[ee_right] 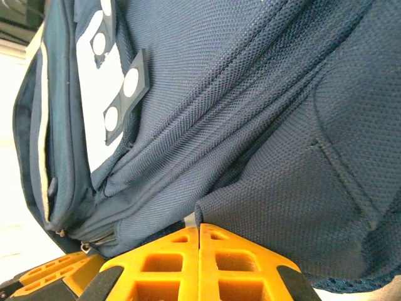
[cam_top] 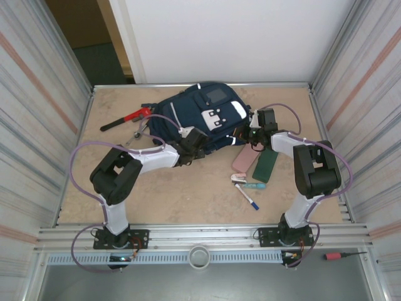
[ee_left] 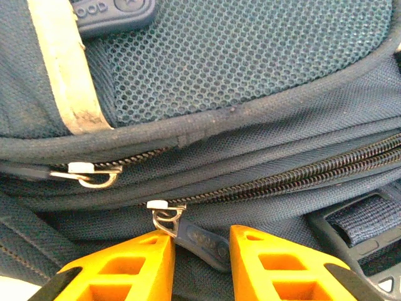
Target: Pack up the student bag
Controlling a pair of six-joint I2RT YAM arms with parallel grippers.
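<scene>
The student bag (cam_top: 200, 113) lies at the upper middle of the overhead view, on the far part of the table (cam_top: 188, 194), its white-patched pocket facing up. My left gripper (cam_top: 191, 145) is at the bag's lower left edge there and my right gripper (cam_top: 254, 133) is at its right edge. In my left wrist view, the bag (ee_left: 250, 63) covers nearly everything. It has a mesh panel (ee_left: 263, 56) at the top, a pale stripe (ee_left: 62, 69) at the upper left, and two zip lines running across below. My left gripper (ee_left: 202, 235) sits at the bottom edge with its orange jaws apart. A navy zipper pull (ee_left: 200, 241) lies slantwise in the gap between them, hanging from a metal slider. I cannot tell whether my pads press on it. A second slider (ee_left: 91, 175) with a metal loop sits on the upper zip line, at the left of the frame. In my right wrist view, my right gripper (ee_right: 199, 227) is at the bottom middle with its jaws brought together. The tips are right up against the navy fabric of the bag (ee_right: 250, 94), and I cannot tell whether a fold is caught between them. The white patch (ee_right: 100, 125) shows at the upper left. On the table in the overhead view, a red-handled tool (cam_top: 128, 118) lies left of the bag. A pink case (cam_top: 243, 161), a dark green case (cam_top: 265, 166) and a pen (cam_top: 247, 197) lie at the lower right of it.
</scene>
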